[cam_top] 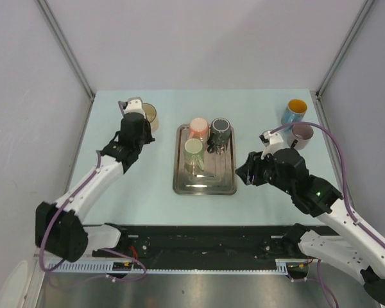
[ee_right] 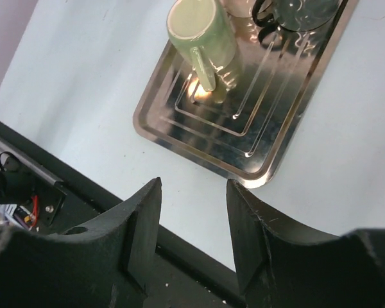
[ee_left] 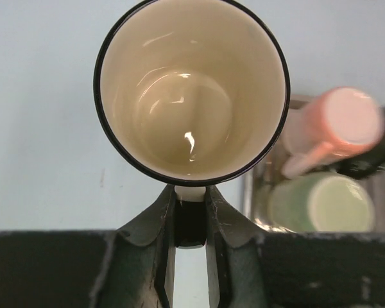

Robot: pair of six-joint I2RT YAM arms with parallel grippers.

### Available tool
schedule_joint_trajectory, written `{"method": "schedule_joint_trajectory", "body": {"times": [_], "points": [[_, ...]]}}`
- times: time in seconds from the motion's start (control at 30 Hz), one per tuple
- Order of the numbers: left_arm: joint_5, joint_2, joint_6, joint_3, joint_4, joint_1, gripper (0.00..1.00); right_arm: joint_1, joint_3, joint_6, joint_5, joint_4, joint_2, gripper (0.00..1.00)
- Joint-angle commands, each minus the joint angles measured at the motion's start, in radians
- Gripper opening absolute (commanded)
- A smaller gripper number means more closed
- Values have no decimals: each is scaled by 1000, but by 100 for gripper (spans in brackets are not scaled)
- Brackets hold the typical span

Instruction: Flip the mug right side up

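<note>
**Black-rimmed mug: position and grip status**

Black-rimmed mug [ee_left: 179, 109] located upper left in the top view, over the far left part of the table [cam_top: 147, 186]. Mouth turned toward the left wrist camera, with the cream interior fully exposed. The base is lifted off the surface.

Left gripper [ee_left: 190, 199] clamped on the mug's handle, with both fingers [ee_left: 159, 218] pressing it from either side at lower centre of the wrist frame.

Metal tray [cam_top: 205, 186] at centre of the top view, right of the held mug and apart from it. Carrying a green mug [cam_top: 193, 153] bottom up, a pink mug [cam_top: 199, 128] bottom up and a dark mug [cam_top: 219, 131].

Blue mug [cam_top: 295, 110] with yellow lining and mauve mug [cam_top: 301, 133] at upper right, just beside each other.

Right gripper [ee_right: 192, 192] parted and holding nothing, above the table just off the tray's near right corner.
</note>
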Motion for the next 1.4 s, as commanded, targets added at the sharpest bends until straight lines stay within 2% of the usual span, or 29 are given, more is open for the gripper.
{"method": "schedule_joint_trajectory", "body": {"times": [0.0, 0.2, 0.43, 0.77, 1.17, 1.23, 1.27, 1.37], "points": [[-22, 127, 30, 94, 48, 131, 0, 2, 20, -47, 53, 11, 17, 50], [68, 296, -3, 117, 177, 227, 0, 0, 20, -56, 61, 34, 69, 50], [113, 485, 4, 206, 248, 262, 0, -3, 19, -35, 66, 73, 138, 50], [154, 655, 12, 332, 251, 298, 0, -37, 19, -16, 30, 129, 221, 50], [138, 749, 6, 421, 147, 316, 1, -76, 20, -4, 3, 139, 232, 49], [136, 755, 0, 426, 130, 316, 8, -76, 20, -2, 3, 136, 232, 49], [133, 757, -2, 433, 111, 316, 18, -79, 19, -2, 1, 136, 231, 49], [136, 761, -6, 439, 77, 316, 35, -83, 19, -2, 0, 136, 226, 50]]}}
